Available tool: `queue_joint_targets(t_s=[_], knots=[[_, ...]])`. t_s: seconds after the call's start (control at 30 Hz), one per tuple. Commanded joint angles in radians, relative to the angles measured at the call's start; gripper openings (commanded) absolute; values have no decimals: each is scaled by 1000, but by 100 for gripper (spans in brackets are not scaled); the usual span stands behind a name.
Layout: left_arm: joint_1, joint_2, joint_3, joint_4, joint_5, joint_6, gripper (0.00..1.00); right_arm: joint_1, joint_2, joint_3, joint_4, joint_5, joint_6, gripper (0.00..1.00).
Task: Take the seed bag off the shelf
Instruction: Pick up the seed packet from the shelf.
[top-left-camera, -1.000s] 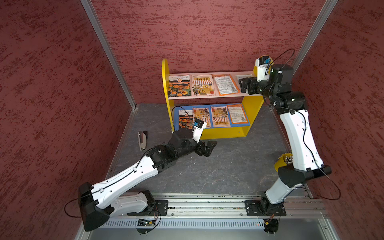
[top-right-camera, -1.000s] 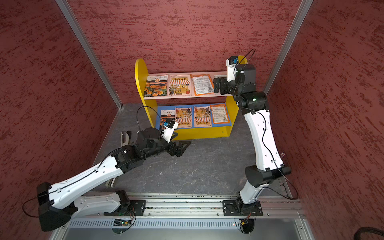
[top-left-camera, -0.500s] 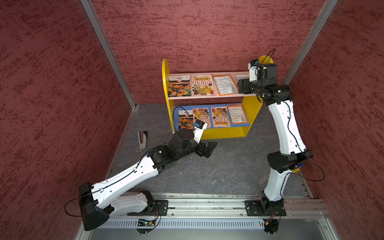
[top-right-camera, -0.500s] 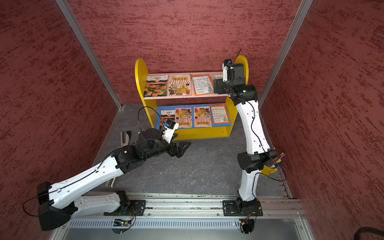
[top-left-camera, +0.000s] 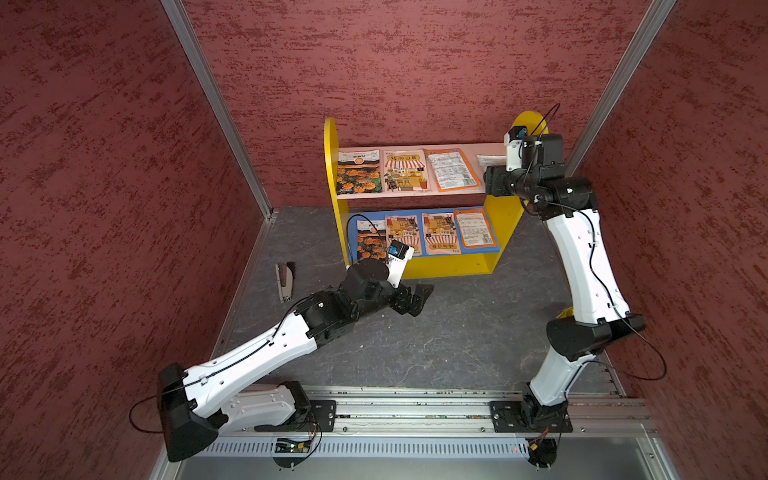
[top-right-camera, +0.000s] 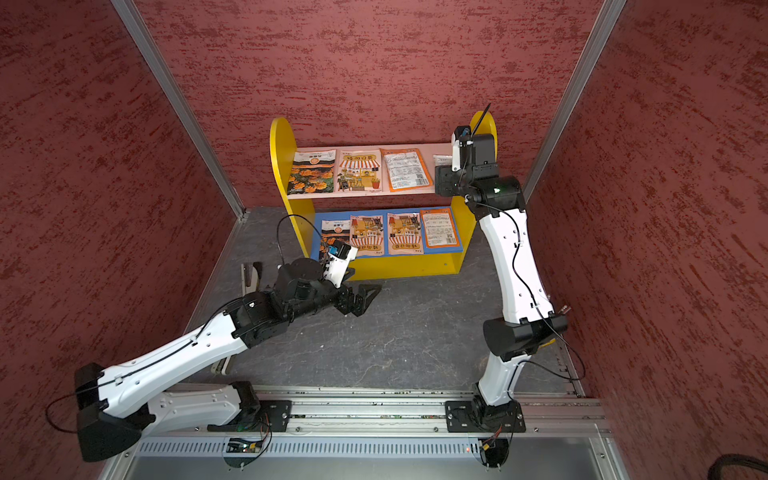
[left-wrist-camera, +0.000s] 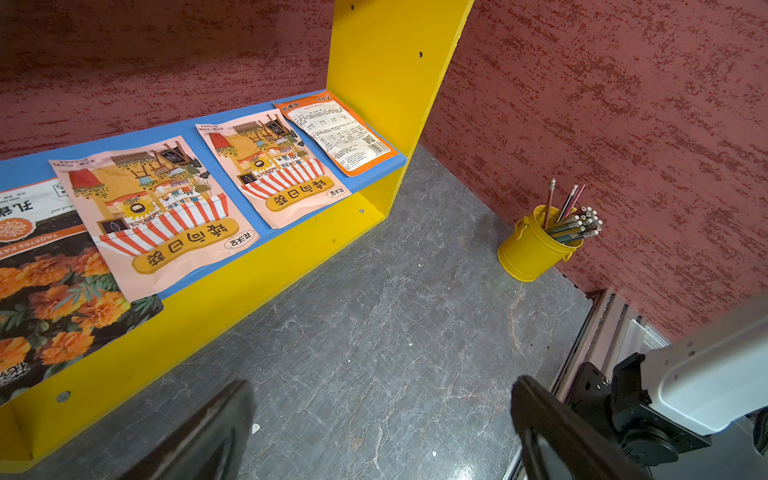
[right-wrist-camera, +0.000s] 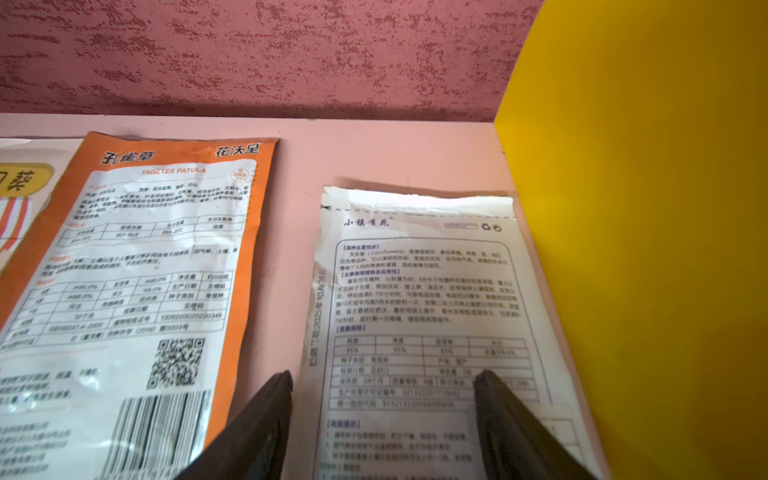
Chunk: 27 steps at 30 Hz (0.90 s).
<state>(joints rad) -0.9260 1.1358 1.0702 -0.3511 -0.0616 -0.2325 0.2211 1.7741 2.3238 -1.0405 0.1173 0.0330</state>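
Observation:
The shelf is a yellow-sided rack against the back wall, with a pink upper board and a blue lower board. A white seed bag printed with small text lies flat at the right end of the upper board, beside the yellow side panel. In both top views only its far edge shows past the wrist. My right gripper hangs low over this bag. It is open, with one fingertip over the bag and the other just off its edge. My left gripper is open and empty above the floor in front of the shelf.
An orange-edged bag lies next to the white one, with two picture bags further left. Several bags cover the blue lower board. A yellow pencil bucket stands by the right wall. A stapler lies on the floor at the left.
The right arm's elbow swung in and then back out to the right, while its wrist stayed over the right end of the upper board and dipped slightly. The left arm stayed put.

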Motion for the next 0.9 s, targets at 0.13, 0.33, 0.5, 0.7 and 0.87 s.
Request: queue_joint_targets(t_s=[0.13,0.33,0.5,0.7,0.87], knots=[[-6,-37,-36,23,-12,-17,100,9,-84,-85,43,-8,33,77],[-5,-48,-38,25,-24,-22,100,12,-148,-95,99,-25,15,87],[-5,-60,-36,35,-47,-27,100,10,-268,-189,129,-61,77,90],[-8,-83,-18,8,-112,-52,100,-2,-418,-328,141,-67,245,88],[-11,-117,-38,4,-130,-43,100,-38,-505,-485,209,-119,389,85]])
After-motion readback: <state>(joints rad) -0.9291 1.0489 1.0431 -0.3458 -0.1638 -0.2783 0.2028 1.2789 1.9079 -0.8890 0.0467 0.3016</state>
